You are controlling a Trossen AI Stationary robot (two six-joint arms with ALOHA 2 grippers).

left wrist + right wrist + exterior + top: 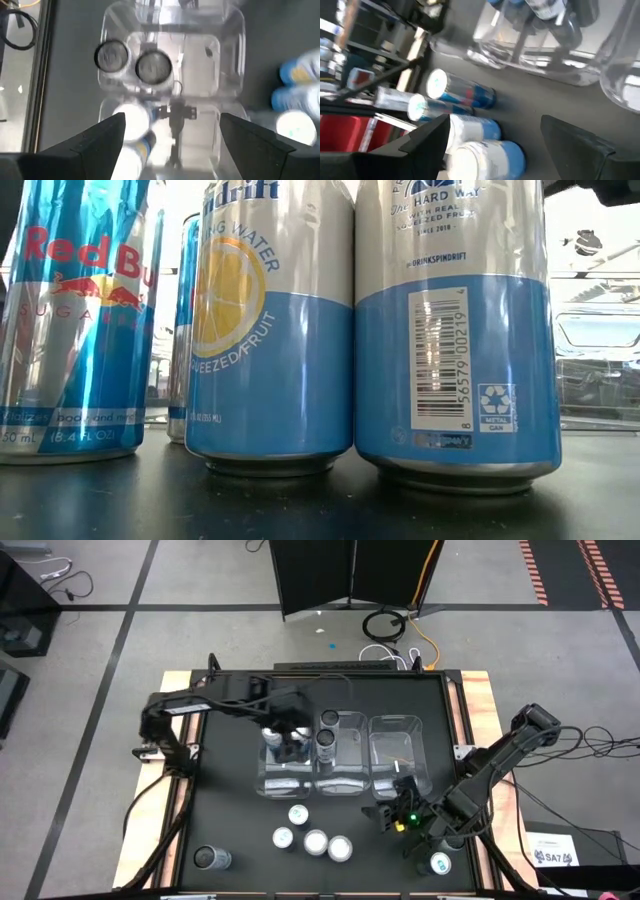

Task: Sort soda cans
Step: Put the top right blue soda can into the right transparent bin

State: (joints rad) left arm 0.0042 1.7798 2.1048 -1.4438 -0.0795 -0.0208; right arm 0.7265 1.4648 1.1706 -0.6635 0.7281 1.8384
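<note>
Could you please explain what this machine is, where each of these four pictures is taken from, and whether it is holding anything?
It is a table robot with two dark arms, each ending in a two-fingered tool. The overhead picture shows the whole black table. On it stand three clear bins in a row and, in front of them, a cluster of soda cans. Another picture is taken at table height, right against those cans. The last two come from cameras on the wrists. The left tool hangs open over the left bin, which already holds cans. The right tool is open too, well above the table near the right bin. Neither holds anything. Two darker-topped cans stand in the middle bin.
</note>
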